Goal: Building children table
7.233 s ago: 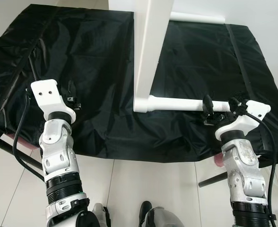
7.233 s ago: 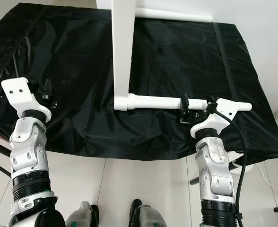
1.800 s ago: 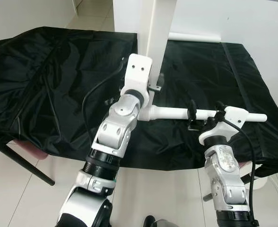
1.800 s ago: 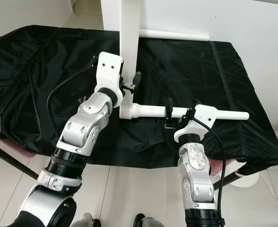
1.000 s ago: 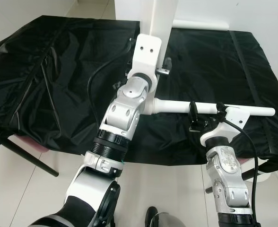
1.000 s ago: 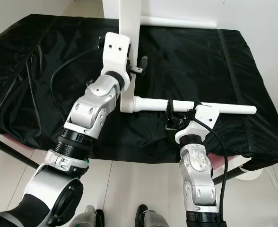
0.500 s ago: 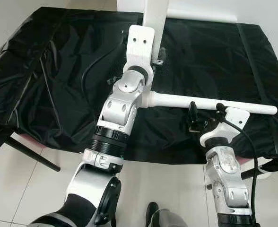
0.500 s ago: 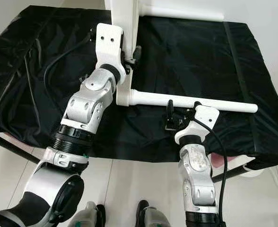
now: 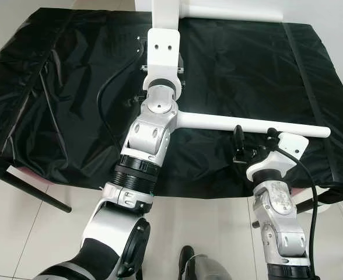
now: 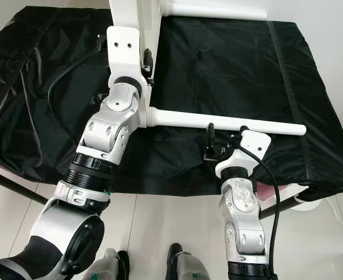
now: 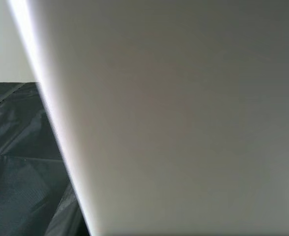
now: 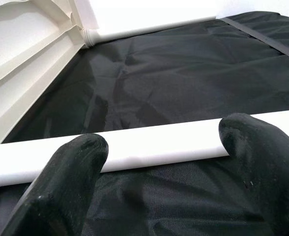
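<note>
Covering the work surface, a black sheet [image 9: 66, 87] carries the white table top panel [image 10: 125, 11], standing on edge at the far side. One white leg [image 9: 253, 123] projects from its near corner toward the robot's right, another leg [image 10: 218, 11] from its far corner. The left gripper [image 9: 163, 58] sits against the panel; its finger state cannot be told. The right gripper [image 12: 159, 162] has its fingers [image 12: 68, 162] spread at the near side of the near leg. Recommended: steady the panel before seating the leg. Open sheet lies to the left; the near edge is close.
</note>
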Available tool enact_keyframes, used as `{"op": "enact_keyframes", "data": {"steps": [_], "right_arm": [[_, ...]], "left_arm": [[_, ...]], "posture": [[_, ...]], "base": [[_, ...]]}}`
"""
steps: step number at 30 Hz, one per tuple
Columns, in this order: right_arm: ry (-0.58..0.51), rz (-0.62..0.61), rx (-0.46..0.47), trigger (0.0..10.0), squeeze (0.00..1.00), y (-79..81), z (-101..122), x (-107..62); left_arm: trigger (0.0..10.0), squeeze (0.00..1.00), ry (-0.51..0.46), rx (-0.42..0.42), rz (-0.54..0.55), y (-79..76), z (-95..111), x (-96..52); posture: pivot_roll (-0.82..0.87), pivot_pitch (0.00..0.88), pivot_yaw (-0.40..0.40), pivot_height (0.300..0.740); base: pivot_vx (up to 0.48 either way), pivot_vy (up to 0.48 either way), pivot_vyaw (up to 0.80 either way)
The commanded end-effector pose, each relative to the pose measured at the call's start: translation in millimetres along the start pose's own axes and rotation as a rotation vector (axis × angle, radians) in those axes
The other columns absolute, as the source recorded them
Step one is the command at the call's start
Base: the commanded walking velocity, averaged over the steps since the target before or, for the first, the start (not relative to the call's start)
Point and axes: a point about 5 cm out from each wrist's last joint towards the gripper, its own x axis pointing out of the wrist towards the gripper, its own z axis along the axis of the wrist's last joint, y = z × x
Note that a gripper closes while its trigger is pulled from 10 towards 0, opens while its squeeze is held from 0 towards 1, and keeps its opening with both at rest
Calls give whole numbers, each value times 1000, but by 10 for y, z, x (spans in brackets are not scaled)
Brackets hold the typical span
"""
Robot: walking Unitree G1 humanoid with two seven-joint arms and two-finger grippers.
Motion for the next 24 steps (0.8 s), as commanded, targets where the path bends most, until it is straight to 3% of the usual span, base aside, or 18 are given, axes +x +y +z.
{"op": "enact_keyframes", "data": {"steps": [1, 4, 7, 9, 12, 13, 15, 16, 22, 24], "right_arm": [[17, -5, 2, 10000, 0, -2, -28, -37], [19, -4, 4, 10000, 0, 0, -32, -38], [25, 2, 9, 10000, 0, 18, -48, -32], [25, 2, 9, 10000, 0, 18, -48, -32], [26, 10, 15, 10000, 0, 41, -59, -16], [26, 13, 18, 10000, 0, 50, -61, -4], [26, 13, 18, 10000, 0, 50, -61, -4], [24, 16, 20, 10000, 0, 60, -62, 8], [16, 12, 18, 10000, 0, 54, -56, 28], [16, 12, 18, 10000, 0, 54, -56, 28]], "left_arm": [[0, 0, 19, -100, 48, -263, 28, -111], [0, 0, 13, -89, 61, -228, 32, -110], [0, 0, -5, -45, 105, -42, 25, -107], [0, 0, -5, -45, 105, -42, 25, -107], [0, 0, -22, -9, 120, 82, 33, -103], [863, 0, -36, 12, 125, 151, 48, -95], [863, 0, -36, 12, 125, 151, 48, -95], [0, 0, -48, 34, 130, 238, 64, -80], [0, 0, -70, 123, 122, 515, 83, -77], [0, 0, -70, 123, 122, 515, 83, -77]], "posture": [[37, 246, 18, 740], [44, 247, 18, 740], [66, 251, 16, 740], [66, 251, 16, 740], [80, 252, 12, 740], [87, 251, 9, 740], [87, 251, 9, 740], [90, 252, 10, 740], [90, 248, 15, 740], [90, 248, 15, 740]], "base": [[0, 0, 0], [0, 0, 0], [0, 0, 0], [0, 0, 0], [0, 0, 0], [0, 0, 0], [0, 0, 0], [0, 0, 0], [0, 0, 0], [0, 0, 0]]}}
